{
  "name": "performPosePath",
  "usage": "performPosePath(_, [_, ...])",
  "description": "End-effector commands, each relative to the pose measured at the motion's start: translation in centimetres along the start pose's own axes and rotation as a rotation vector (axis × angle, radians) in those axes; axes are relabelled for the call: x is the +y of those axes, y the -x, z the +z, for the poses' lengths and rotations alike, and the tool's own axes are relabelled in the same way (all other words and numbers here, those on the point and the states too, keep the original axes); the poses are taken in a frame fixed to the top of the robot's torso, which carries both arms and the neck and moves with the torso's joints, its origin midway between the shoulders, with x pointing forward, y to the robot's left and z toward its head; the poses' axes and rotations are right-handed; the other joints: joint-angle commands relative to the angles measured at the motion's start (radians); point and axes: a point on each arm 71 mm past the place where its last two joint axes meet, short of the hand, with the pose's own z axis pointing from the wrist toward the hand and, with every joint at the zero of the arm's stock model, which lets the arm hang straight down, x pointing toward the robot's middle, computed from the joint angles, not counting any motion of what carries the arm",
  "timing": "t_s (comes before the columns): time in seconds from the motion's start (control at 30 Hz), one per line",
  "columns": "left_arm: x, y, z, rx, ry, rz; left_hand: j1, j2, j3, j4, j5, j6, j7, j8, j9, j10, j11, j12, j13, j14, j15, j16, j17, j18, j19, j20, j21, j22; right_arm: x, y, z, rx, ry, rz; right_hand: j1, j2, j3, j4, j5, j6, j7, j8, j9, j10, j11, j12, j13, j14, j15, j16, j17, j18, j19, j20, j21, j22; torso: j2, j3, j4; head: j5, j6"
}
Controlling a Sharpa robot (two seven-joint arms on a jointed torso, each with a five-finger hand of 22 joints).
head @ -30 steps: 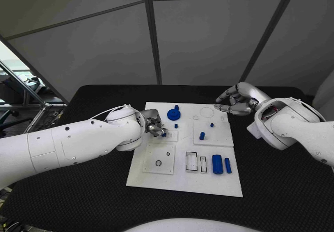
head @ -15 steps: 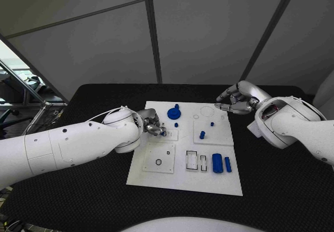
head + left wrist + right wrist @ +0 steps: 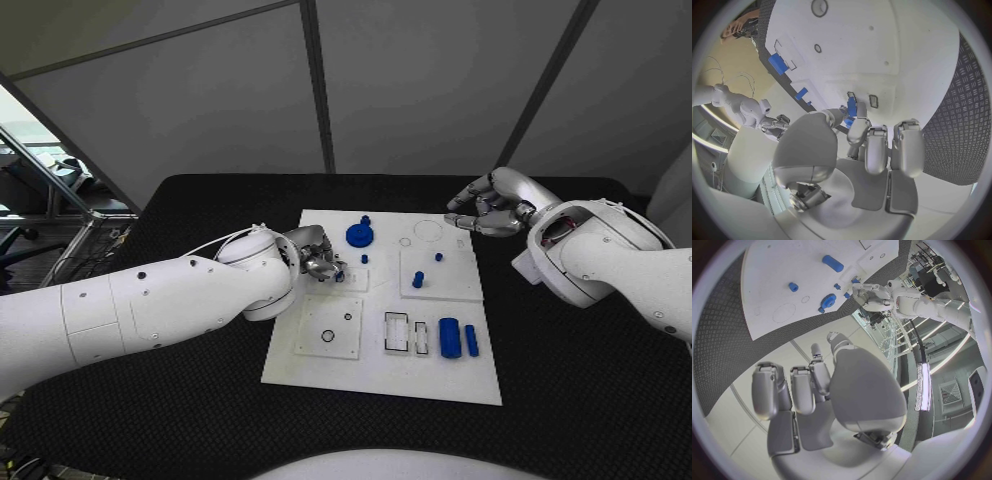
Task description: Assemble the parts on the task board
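over board's left middle: left hand (image 3: pixel 317 262) pinching small blue part (image 3: pixel 851 107), long axis upright; right hand (image 3: pixel 490 210) curled, holding nothing, beyond the board (image 3: pixel 382 375).

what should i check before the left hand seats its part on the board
1. Part held: ok, the left hand pinches a small blue part in its fingers.
2. Part over its slot: cannot tell, the fingers hide the spot.
3. Right hand clear: ok, it hovers off the task board at its far corner, holding nothing.
4. Other parts clear: ok, the blue cylinder lies apart near the front.
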Motion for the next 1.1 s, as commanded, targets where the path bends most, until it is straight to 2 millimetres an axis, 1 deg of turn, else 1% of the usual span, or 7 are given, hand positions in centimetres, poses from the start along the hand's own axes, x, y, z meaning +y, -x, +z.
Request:
performPosePath(0.03, [-0.18, 0.07, -0.04, -0.026, -0.019, -0.003, 0.000, 0.009, 0.161, -0.153, 0.002, 0.002, -0.005, 0.003, 0.000, 0.008, 0.001, 0.004, 0.001, 0.088, -0.008, 0.003, 0.203, -0.019, 0.005, -0.001, 0.005, 0.094, 0.19, 0.06, 0.05, 0.002, 0.014, -0.004, -0.004, 0.000, -0.001, 0.006, 0.006, 0.005, -0.002, -0.006, -0.001, 0.000, -0.004, -0.002, 0.000, 0.069, -0.007, -0.006, 0.091, 0.018, -0.004, 0.000, -0.005, 0.117, 0.000, -0.0001, 0.0003, -0.001, 0.000])
performPosePath(0.4, [-0.15, -0.35, -0.08, 0.022, -0.008, 0.029, -0.005, 0.008, 0.164, -0.153, 0.001, 0.002, -0.006, 0.004, 0.001, 0.006, 0.001, 0.001, -0.004, 0.088, -0.009, 0.002, 0.202, -0.018, 0.003, -0.002, 0.003, 0.090, 0.18, 0.01, 0.08, 0.007, 0.014, -0.006, -0.004, 0.000, -0.001, 0.006, 0.006, 0.005, -0.002, -0.006, -0.001, 0.000, -0.004, -0.002, 0.000, 0.069, -0.007, -0.006, 0.091, 0.018, -0.004, 0.000, -0.005, 0.117, 0.000, 0.0002, 0.0002, -0.001, -0.002])
performPosePath(0.43, [-0.14, -0.38, -0.05, 0.027, -0.007, 0.033, -0.005, 0.007, 0.163, -0.153, 0.000, 0.001, -0.006, 0.004, 0.001, 0.005, 0.001, 0.000, -0.005, 0.088, -0.009, 0.002, 0.202, -0.018, 0.002, -0.002, 0.002, 0.089, 0.19, 0.00, 0.09, 0.007, 0.014, -0.006, -0.005, 0.001, -0.001, 0.007, 0.011, 0.005, -0.002, -0.006, -0.001, 0.000, -0.004, -0.001, 0.001, 0.069, -0.007, -0.005, 0.092, 0.018, -0.004, 0.000, -0.005, 0.117, 0.000, 0.0001, 0.0000, -0.001, -0.002])
performPosePath(0.57, [-0.13, -0.46, 0.06, 0.036, -0.004, 0.048, -0.008, 0.005, 0.162, -0.153, -0.001, 0.000, -0.005, 0.004, 0.001, 0.005, 0.001, -0.001, -0.007, 0.088, -0.009, 0.002, 0.202, -0.018, 0.001, -0.002, 0.001, 0.087, 0.19, -0.01, 0.09, 0.008, 0.014, -0.006, -0.005, 0.001, -0.001, 0.007, 0.011, 0.005, -0.002, -0.006, -0.001, 0.000, -0.004, -0.001, 0.001, 0.069, -0.007, -0.005, 0.092, 0.018, -0.004, 0.000, -0.005, 0.117, 0.000, 0.0010, -0.0008, -0.001, -0.002])
performPosePath(0.9, [-0.22, -0.67, 0.14, 0.048, -0.005, 0.069, -0.011, 0.002, 0.158, -0.153, -0.002, -0.002, -0.006, 0.004, 0.001, 0.004, 0.001, -0.003, -0.009, 0.088, -0.009, 0.002, 0.202, -0.017, 0.000, -0.002, 0.000, 0.086, 0.16, 0.00, 0.08, 0.009, 0.014, -0.006, -0.005, 0.001, -0.002, 0.007, 0.012, 0.005, -0.002, -0.006, -0.001, 0.000, -0.004, -0.001, 0.001, 0.069, -0.007, -0.006, 0.091, 0.018, -0.003, 0.000, -0.005, 0.117, 0.000, 0.0005, 0.0003, -0.003, -0.004])
performPosePath(1.1, [-0.15, -0.81, 0.03, 0.057, -0.006, 0.083, -0.010, -0.002, 0.154, -0.157, -0.002, -0.003, -0.007, 0.003, 0.002, 0.003, 0.000, -0.003, -0.010, 0.088, -0.009, 0.002, 0.202, -0.018, 0.000, -0.003, 0.000, 0.087, 0.15, -0.01, 0.10, 0.011, 0.014, -0.007, -0.005, 0.001, -0.002, 0.007, 0.012, 0.005, -0.002, -0.006, -0.001, 0.000, -0.004, -0.001, 0.001, 0.069, -0.007, -0.006, 0.091, 0.018, -0.003, 0.000, -0.005, 0.117, 0.000, 0.0003, 0.0004, -0.002, -0.005])
